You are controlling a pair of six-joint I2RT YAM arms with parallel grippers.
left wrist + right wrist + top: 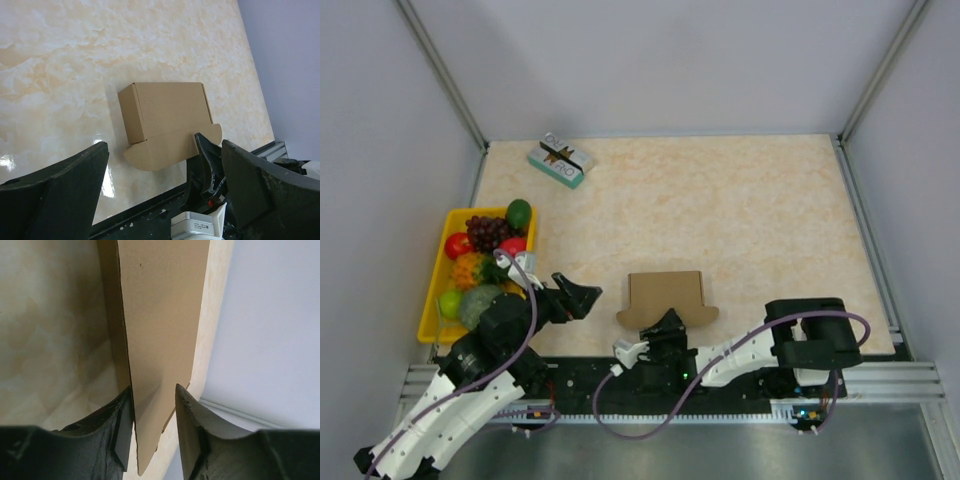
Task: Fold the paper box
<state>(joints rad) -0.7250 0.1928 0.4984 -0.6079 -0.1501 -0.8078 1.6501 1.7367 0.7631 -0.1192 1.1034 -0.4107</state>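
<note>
Where the beige marbled worktop (760,210) nears its front edge, the paper box (665,292) lies part-folded, with a fruit tray (432,300) well left, a small printed box (560,160) far back and grey walls around. Right gripper (670,322) straddles its near flap; can't tell if clamped. Left gripper (582,296) gapes wide, empty, just left.

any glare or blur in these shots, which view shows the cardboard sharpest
Left wrist: white glare on the glossy table beside its own soft, dark fingers; the paper box is sharpest here. Right wrist: box very close, its left face in shadow, table behind looks soft. Top external: even light, no glare, box small.
</note>
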